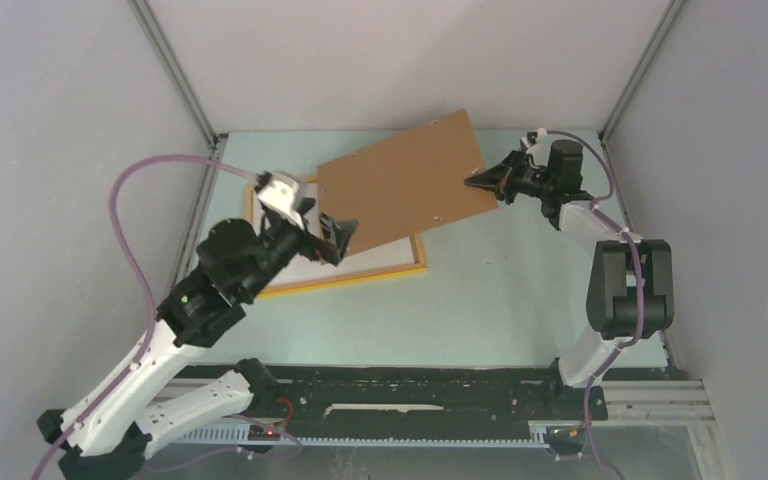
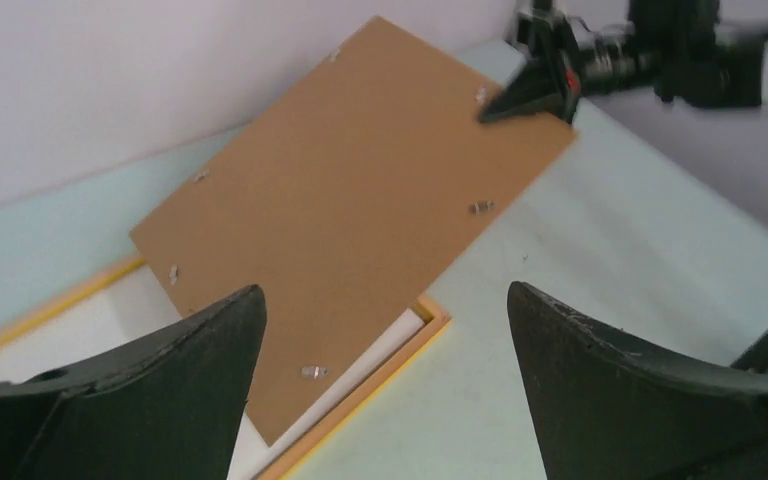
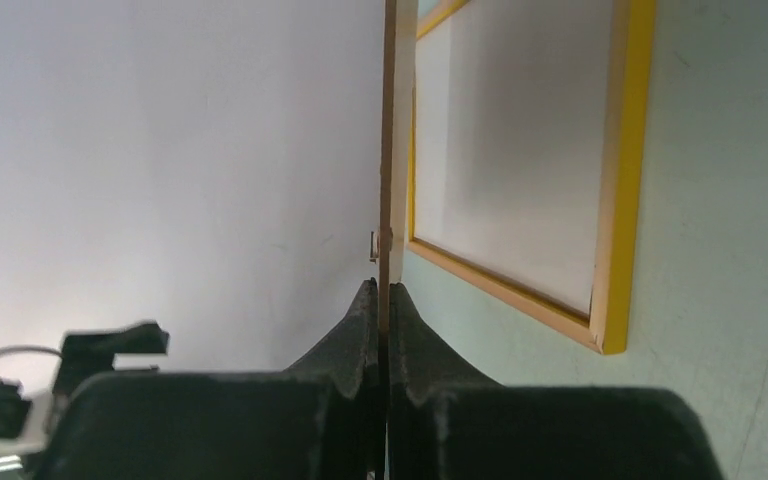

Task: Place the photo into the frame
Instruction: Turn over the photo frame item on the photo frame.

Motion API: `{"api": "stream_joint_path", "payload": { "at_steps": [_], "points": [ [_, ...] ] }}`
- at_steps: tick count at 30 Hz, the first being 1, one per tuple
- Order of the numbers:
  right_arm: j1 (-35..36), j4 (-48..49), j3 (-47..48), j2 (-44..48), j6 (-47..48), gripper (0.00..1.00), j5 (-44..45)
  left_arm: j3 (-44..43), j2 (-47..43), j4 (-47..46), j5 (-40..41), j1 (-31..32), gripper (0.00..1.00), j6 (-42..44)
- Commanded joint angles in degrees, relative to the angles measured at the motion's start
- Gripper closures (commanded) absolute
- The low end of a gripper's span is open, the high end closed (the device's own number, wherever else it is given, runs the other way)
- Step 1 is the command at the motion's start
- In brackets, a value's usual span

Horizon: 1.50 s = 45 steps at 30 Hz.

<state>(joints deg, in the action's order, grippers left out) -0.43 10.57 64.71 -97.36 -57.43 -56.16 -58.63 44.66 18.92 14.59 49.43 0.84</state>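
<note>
The frame (image 1: 390, 269) with its yellow rim lies flat on the table left of centre. A white sheet, apparently the photo (image 1: 365, 260) with its plain back up, fills it. The brown backing board (image 1: 405, 180) slants over the frame's far right part. My right gripper (image 1: 477, 182) is shut on the board's right edge; the right wrist view shows the thin board (image 3: 388, 150) edge-on between the closed jaws of that gripper (image 3: 383, 290). My left gripper (image 1: 325, 235) hangs open over the frame's middle. In the left wrist view it (image 2: 385, 290) holds nothing, with the board (image 2: 350, 190) and frame corner (image 2: 430, 318) below.
Grey walls close in the table on the left, back and right. The pale green tabletop (image 1: 520, 290) lies bare between the frame and the right arm (image 1: 625, 285). A black rail (image 1: 410, 390) runs along the near edge.
</note>
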Motion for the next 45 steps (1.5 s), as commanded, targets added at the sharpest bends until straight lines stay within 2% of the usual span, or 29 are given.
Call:
{"api": "stream_joint_path", "payload": {
  "at_steps": [1, 3, 4, 8, 10, 12, 15, 18, 24, 27, 32, 38, 45],
  "points": [
    [5.3, 18.1, -1.3, 3.5, -2.0, 1.0, 1.2, -5.8, 4.7, 11.2, -16.1, -16.1, 0.0, -25.8],
    [7.4, 22.0, -1.9, 2.5, -2.4, 1.0, 2.7, -5.2, 6.6, 12.9, -20.3, -26.9, 0.0, -30.4],
    [8.5, 23.7, -2.0, 1.8, -2.5, 1.0, 3.4, -4.6, 7.4, 13.9, -20.7, -34.4, 0.01, -32.1],
    [12.5, 28.2, -2.1, -1.9, -2.9, 1.0, 6.5, 1.1, 10.1, 12.1, -20.7, -55.1, 0.0, -38.7],
    [14.4, 31.9, -2.1, -5.1, -4.7, 1.0, 7.5, 3.8, 12.5, 9.0, -20.3, -61.9, 0.0, -41.0],
    [15.9, 35.2, -2.0, -7.6, -6.6, 1.0, 8.6, 4.2, 17.5, 7.1, -20.8, -65.8, 0.0, -41.5],
    [18.0, 37.0, -2.0, -10.2, -7.5, 1.0, 11.1, 0.1, 26.3, 7.9, -17.6, -67.4, 0.02, -37.2],
    [19.4, 38.5, -1.8, -12.1, -7.9, 1.0, 13.6, -1.5, 33.8, 7.5, -21.4, -70.6, 0.09, -36.0],
    [20.6, 39.1, 0.9, -17.4, -9.5, 1.0, 15.3, -5.2, 47.1, 6.3, -20.8, -72.8, 0.12, -32.8],
    [20.6, 38.7, 2.4, -20.5, -10.5, 1.0, 14.7, -4.6, 51.2, 2.7, -23.9, -74.1, 0.19, -33.7],
    [21.0, 38.6, 4.7, -23.7, -11.2, 1.0, 13.9, -4.7, 54.7, 0.0, -29.2, -74.3, 0.29, -33.0],
    [22.0, 38.9, 5.0, -25.4, -11.5, 1.0, 14.4, -3.4, 57.1, -2.7, -34.0, -74.5, 0.47, -35.0],
    [23.2, 44.7, 4.2, -28.2, -14.3, 1.0, 16.0, -0.9, 56.3, -5.3, -36.6, -74.5, 0.56, -37.0]
  ]
}}
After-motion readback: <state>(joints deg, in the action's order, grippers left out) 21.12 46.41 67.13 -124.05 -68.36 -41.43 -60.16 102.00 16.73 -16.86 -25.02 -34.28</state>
